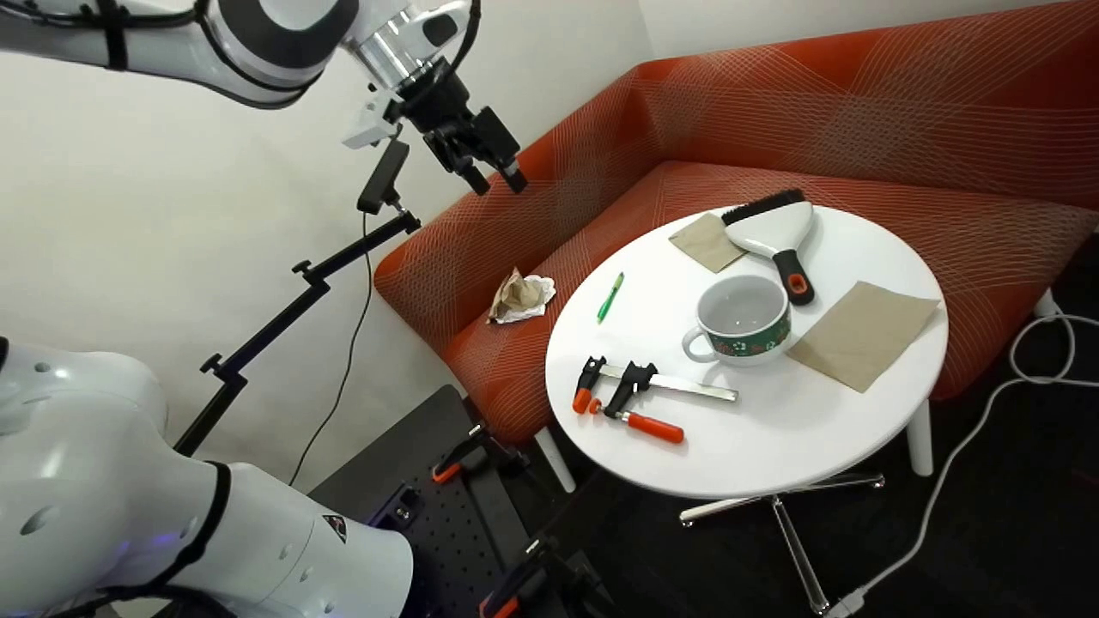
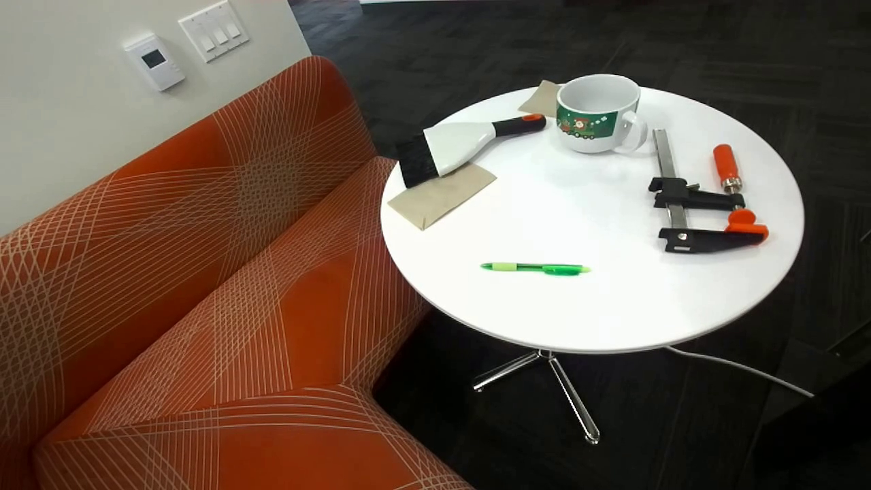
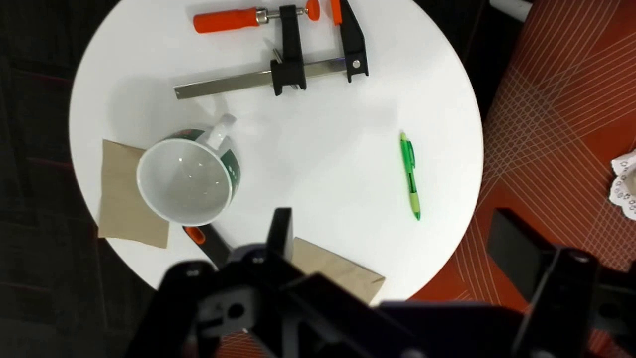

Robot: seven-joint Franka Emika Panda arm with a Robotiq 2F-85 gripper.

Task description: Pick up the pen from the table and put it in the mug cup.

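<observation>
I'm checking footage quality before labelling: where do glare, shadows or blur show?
Wrist view: small glints inside the mug, soft shadows beside the clamp, the pincer blurred, the pen crisper; in an exterior view: bright highlights on the robot's white shell.

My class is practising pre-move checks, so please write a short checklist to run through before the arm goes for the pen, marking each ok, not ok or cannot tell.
1. Pincer open, holding nothing: ok.
2. Pen lying on table, uncovered: ok.
3. Pincer lowered to the pen: not ok, it hangs higher than the table.
4. Mug upright, nothing visible inside: ok.
5. Clamp apart from the pen: ok.
6. Mug dry inside: cannot tell.
</observation>
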